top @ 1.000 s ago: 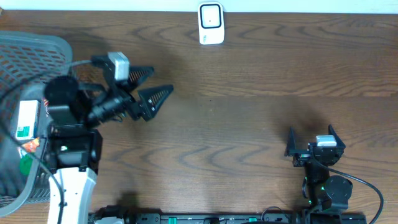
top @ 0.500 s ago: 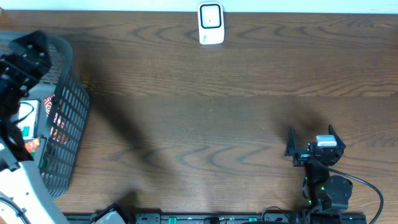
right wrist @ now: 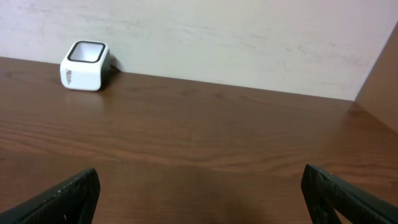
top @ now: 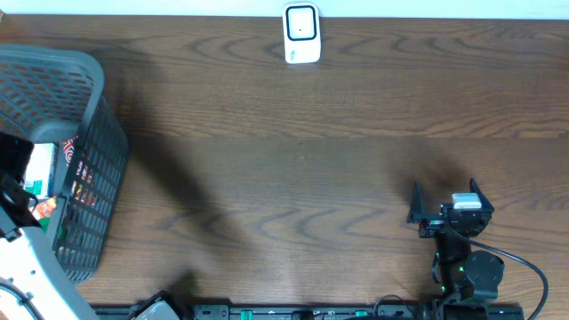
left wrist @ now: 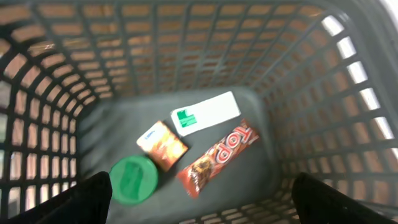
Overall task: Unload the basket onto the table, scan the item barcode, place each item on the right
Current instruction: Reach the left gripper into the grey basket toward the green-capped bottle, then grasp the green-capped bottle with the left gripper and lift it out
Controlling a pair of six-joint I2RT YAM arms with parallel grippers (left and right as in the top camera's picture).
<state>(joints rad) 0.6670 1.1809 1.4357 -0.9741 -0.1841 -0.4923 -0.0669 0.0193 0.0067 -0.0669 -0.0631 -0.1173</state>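
Observation:
Looking down into the grey basket, the left wrist view shows several items on its floor: a white box with a green logo, an orange packet, a green round lid and a red candy bar. My left gripper hangs open above them, holding nothing. The white barcode scanner stands at the table's far edge, also in the right wrist view as the scanner. My right gripper rests open and empty near the front right.
The basket fills the table's left end, with the left arm's white link beside its front edge. A pale wall runs behind the scanner. Brown wood tabletop lies between basket and right arm.
The left arm has swung from the middle-left of the table over to the basket, and its gripper now points down into it. The right arm has not moved.

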